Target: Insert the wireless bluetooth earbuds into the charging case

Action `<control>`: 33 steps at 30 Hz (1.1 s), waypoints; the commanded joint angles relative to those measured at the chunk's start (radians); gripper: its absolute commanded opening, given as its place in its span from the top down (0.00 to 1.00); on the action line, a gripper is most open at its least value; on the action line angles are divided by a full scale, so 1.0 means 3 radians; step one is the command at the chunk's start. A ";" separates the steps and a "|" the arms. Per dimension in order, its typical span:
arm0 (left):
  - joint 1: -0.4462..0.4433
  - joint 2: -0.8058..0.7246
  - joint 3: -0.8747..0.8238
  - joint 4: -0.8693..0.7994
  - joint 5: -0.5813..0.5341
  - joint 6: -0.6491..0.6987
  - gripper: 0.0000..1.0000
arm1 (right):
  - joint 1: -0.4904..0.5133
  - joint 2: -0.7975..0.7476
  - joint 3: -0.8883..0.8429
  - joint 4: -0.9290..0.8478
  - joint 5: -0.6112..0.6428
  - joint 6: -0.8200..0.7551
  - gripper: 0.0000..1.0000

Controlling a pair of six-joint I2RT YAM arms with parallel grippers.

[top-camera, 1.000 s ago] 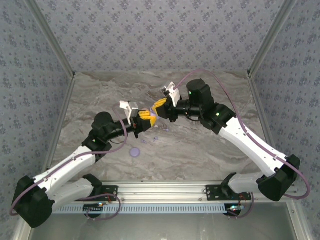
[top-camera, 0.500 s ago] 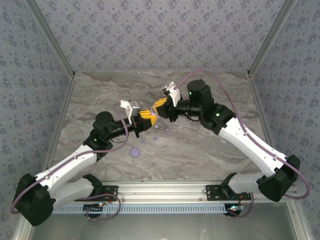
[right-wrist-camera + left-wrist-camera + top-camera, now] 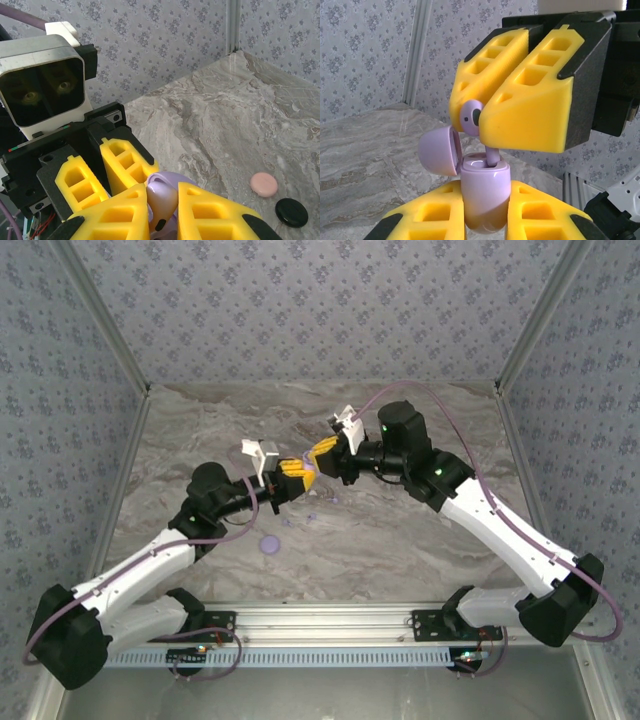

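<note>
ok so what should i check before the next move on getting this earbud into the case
1. lid open: ok, tipped back off the charging case.
2. left tool shut on the charging case, case upright: ok.
3. right tool shut on the lavender earbud: ok.
4. stem over the opening: ok, its tip meets the case's open top.
5. earbud seated: not ok, its head sits above the rim.
6. which socket the stem is entering: cannot tell.
</note>
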 commanded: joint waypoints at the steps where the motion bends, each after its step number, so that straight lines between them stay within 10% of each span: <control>1: -0.0021 -0.0009 0.0193 0.0289 0.0078 -0.0045 1.00 | -0.0018 -0.0051 -0.0038 -0.0031 -0.0005 -0.0032 0.82; 11: -0.0019 0.0024 0.0221 0.0299 0.0084 -0.0056 1.00 | -0.0033 -0.0035 -0.0025 -0.0021 -0.0149 0.0004 0.77; 22: -0.0018 0.0071 0.0178 0.0289 -0.0022 0.0031 1.00 | -0.0260 -0.0257 0.0123 0.0025 -0.0271 0.0356 0.47; 33: -0.0020 -0.0278 0.0044 -0.0098 -0.0535 0.0391 1.00 | -0.0526 0.0052 -0.0054 -0.0703 0.0680 0.0665 0.45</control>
